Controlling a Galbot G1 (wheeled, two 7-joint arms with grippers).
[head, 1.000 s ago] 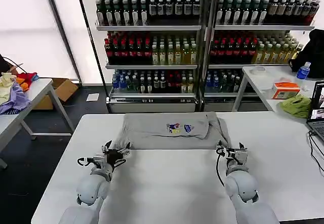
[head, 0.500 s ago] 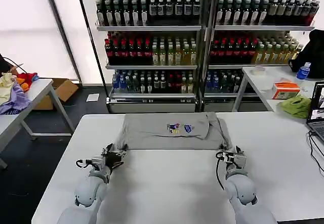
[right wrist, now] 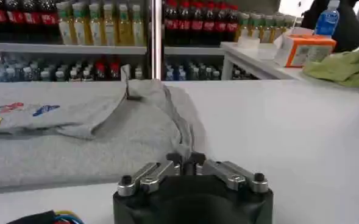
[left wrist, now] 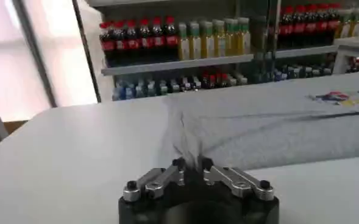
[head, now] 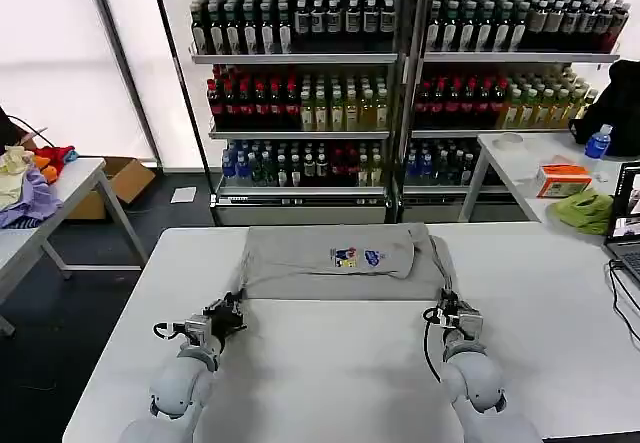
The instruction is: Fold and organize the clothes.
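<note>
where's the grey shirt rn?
Head view: the grey shirt lies folded at the white table's far centre, with the left gripper and right gripper at its near corners.

light grey shirt (head: 340, 259) with a small blue, red and yellow chest print (head: 355, 256); white table (head: 330, 363); black grippers.

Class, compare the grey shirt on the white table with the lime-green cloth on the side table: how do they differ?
The grey shirt lies folded flat into a rectangle; the lime-green cloth sits bunched in a heap. The shirt bears a small multicoloured print; the cloth looks plain. The shirt spreads wider than the cloth. Both are fabric resting on white tables.
</note>
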